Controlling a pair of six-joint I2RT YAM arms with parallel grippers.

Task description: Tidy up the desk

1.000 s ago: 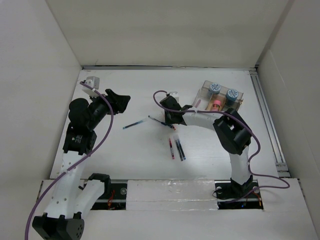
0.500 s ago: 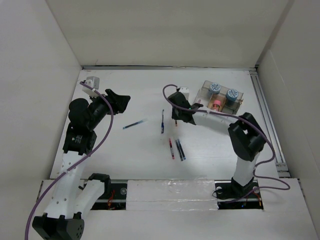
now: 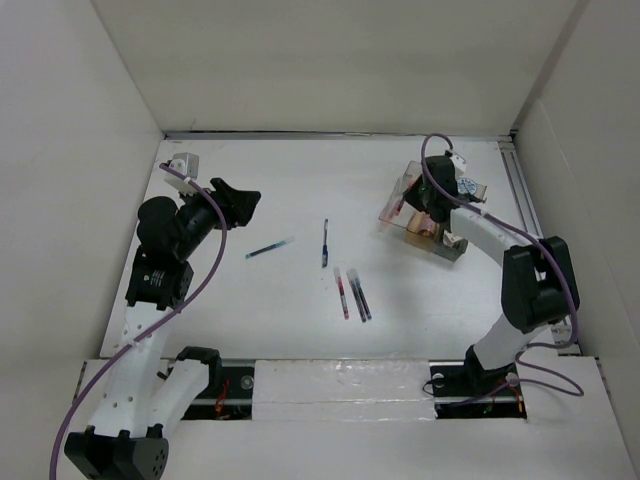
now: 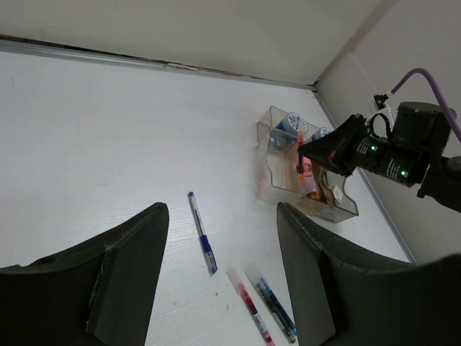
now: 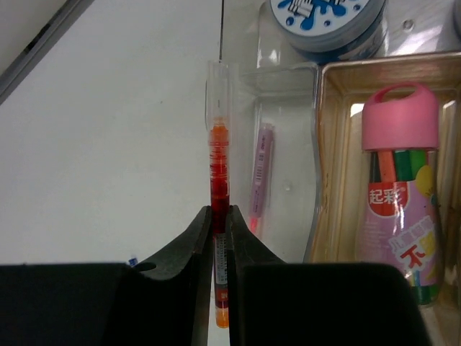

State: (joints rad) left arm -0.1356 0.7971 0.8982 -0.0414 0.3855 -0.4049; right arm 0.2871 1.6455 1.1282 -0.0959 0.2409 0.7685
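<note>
White desk (image 3: 290, 190) — clear tray (image 4: 271, 164) with bottle (image 5: 400, 194), lilac pen (image 5: 261, 173), jar (image 5: 328, 21)

A clear tray (image 4: 277, 162) is holding two blue-lidded jars (image 4: 292, 121), a pink-capped marker bottle (image 5: 400, 194) and a purple pen (image 5: 261, 173). A red-ink pen (image 5: 219, 180) is hovering at the tray's left wall. Left of the tray, a blue pen (image 3: 325, 243) is lying alone, a second blue pen (image 3: 270, 247) is lying farther left, and a red pen (image 3: 342, 293) and two dark pens (image 3: 359, 294) are lying side by side.
</note>
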